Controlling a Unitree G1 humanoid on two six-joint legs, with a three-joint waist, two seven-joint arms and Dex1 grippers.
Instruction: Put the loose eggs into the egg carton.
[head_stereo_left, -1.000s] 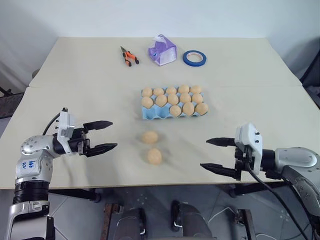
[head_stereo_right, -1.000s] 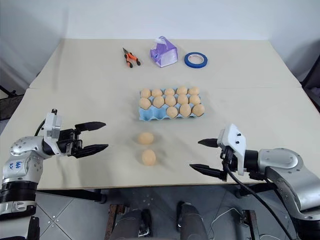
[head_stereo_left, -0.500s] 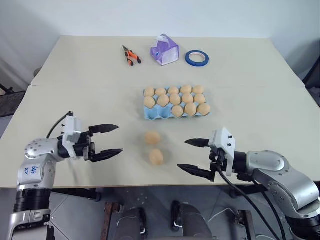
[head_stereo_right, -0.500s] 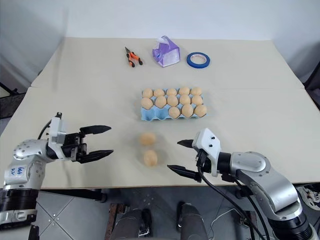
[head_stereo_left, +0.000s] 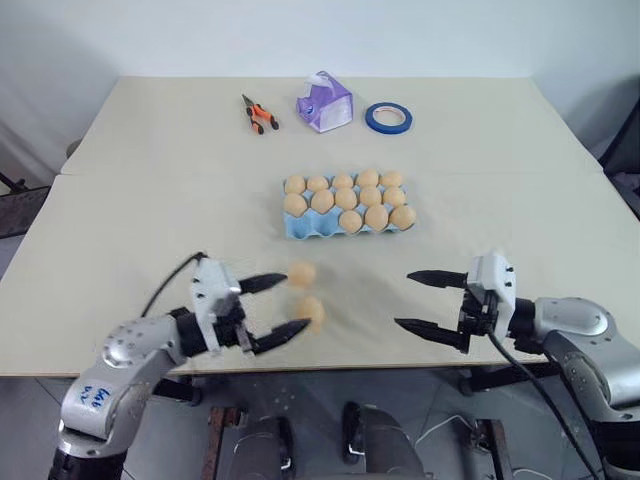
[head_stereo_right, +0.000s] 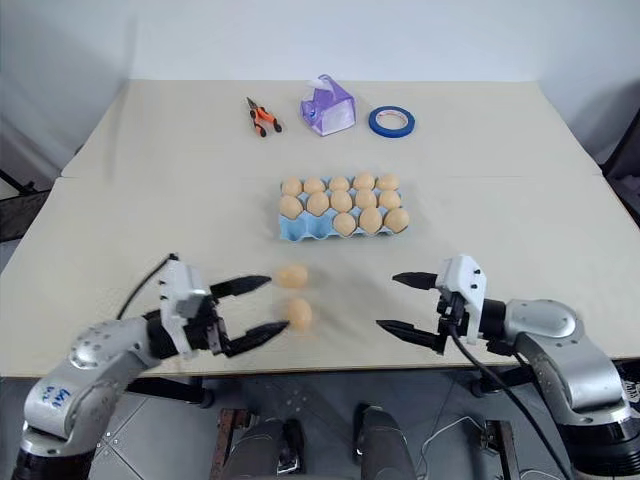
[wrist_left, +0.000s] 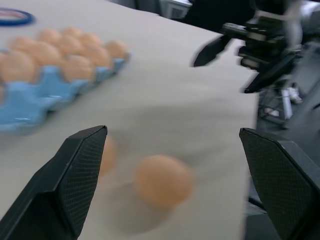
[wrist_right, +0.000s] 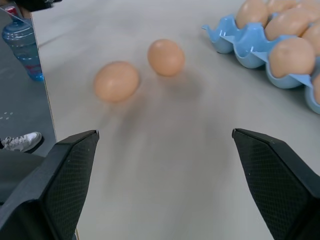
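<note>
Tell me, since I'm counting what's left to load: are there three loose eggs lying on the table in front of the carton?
No, just two loose eggs lie on the table in front of the egg carton.

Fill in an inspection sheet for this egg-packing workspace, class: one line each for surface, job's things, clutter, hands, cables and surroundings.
Surface: pale beige table, a seam running across it.
Job's things: light blue egg carton holds thirteen eggs, its front row partly unfilled; two loose eggs, far egg and near egg, lie apart on the table in front of it.
Clutter: orange-handled pliers, purple-and-white box and blue tape roll along the far edge.
Hands: left hand open, fingers short of and above the near egg, not gripping; right hand open, holding nothing.
Cables: black cable looping at the left wrist; another under the right forearm.
Surroundings: plain wall behind; a plastic bottle on the floor.
</note>
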